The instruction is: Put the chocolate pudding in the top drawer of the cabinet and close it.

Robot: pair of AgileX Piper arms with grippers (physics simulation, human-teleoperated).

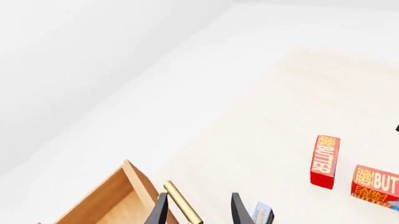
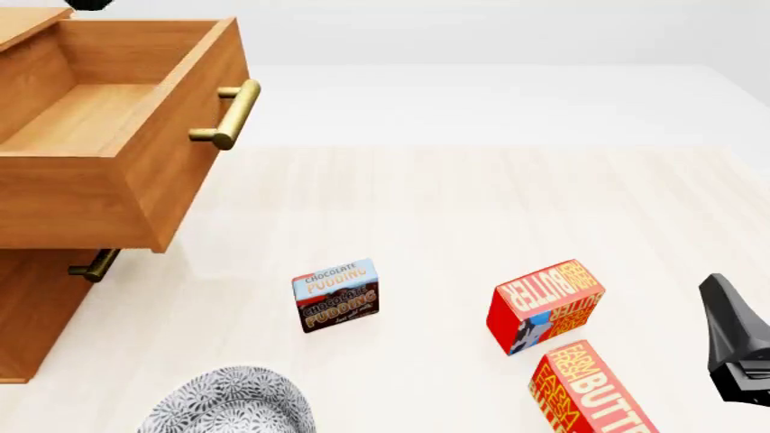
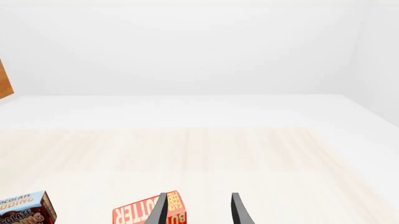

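The chocolate pudding lies on the table in front of the cabinet; it also shows in the left wrist view and the right wrist view. The top drawer is pulled out and empty, its brass handle facing right. My left gripper is open and empty, high above the drawer's front and its handle. Only a dark bit of the left arm shows in the front view. My right gripper is open and empty at the right edge of the table.
Two red-and-yellow butter boxes lie right of the pudding, near the right gripper; one shows under its fingers. A grey patterned bowl sits at the near edge. A lower drawer's handle is below the open drawer.
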